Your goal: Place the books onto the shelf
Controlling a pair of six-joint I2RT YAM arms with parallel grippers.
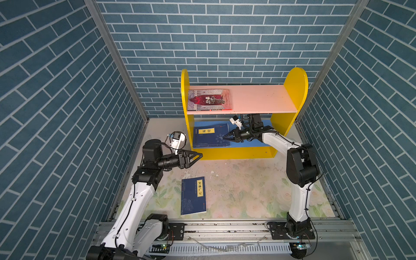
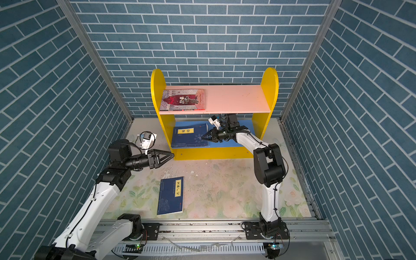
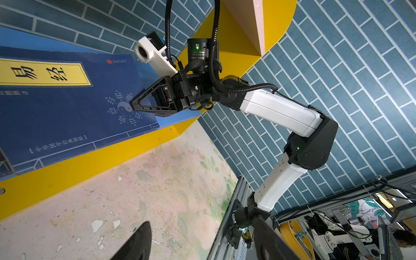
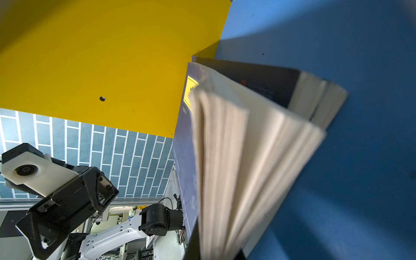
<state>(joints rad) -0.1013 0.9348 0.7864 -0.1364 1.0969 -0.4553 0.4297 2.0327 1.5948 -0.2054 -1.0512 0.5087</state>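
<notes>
One navy yellow-labelled paperback (image 1: pixel 193 195) lies unshelved; right gripper (image 1: pixel 222 136) pressed together, I seem to tidy shelved navy books (image 1: pixel 202 140); spread left gripper (image 1: pixel 199 155) should fetch it.

blue brick-pattern walls (image 1: pixel 225 45) box me in on three sides, with silver aluminium posts (image 1: pixel 118 60) at the back corners. under me a pale floral tabletop (image 1: pixel 247 191), worn, with white chipped patches (image 3: pixel 96 225). an aluminium rail (image 1: pixel 225 227) runs along the near edge, a white slotted cable duct (image 1: pixel 258 248) just in front of it. blurry lab clutter (image 3: pixel 360 216) shows past the frame in the left wrist view.
</notes>
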